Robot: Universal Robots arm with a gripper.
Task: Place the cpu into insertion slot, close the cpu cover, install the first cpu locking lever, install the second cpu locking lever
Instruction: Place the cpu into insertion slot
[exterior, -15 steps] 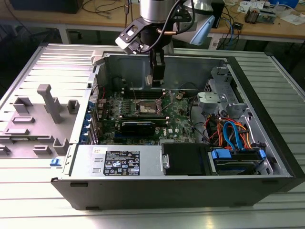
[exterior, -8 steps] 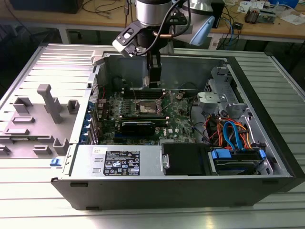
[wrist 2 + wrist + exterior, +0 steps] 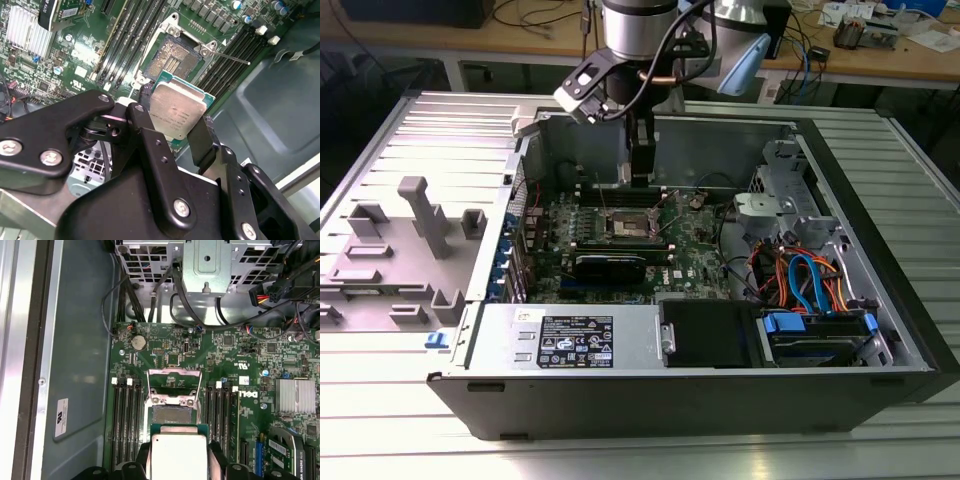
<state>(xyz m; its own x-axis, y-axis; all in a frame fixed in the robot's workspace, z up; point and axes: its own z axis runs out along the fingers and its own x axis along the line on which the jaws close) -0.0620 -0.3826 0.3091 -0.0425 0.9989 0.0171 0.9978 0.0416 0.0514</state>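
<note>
Status from where I'm standing: gripper point(image 3: 640, 180) is clamped on the cpu point(image 3: 177, 110), one finger on each of two opposite edges, silver lid facing the second wrist view

The chip is in the air over the motherboard point(image 3: 225, 355), inside the open case point(image 3: 720, 400). It's near the insertion slot point(image 3: 172, 57) but apart from it, not seated. In the exterior view the gripper hangs over the memory slots point(image 3: 127, 37), on the far side of the socket. I can't tell from here how well the chip lines up with it

Progress:
- step 1, place the cpu: under way. Chip is gripped and close to the socket, not down
- slot is bare, its dark contact field is exposed in both wrist views and nothing sits in it
- the cpu cover point(image 3: 173, 371) is flipped up and away from the socket, so the opening is clear. Closing it is not done
- a thin lever rod point(image 3: 232, 57) sticks out loose beside the socket, not hooked down. I can't make out the second lever for certain, but nothing around the socket looks latched

My read is none of the four steps is finished: chip placement is in hand, and the cover and both levers are left to do
</note>
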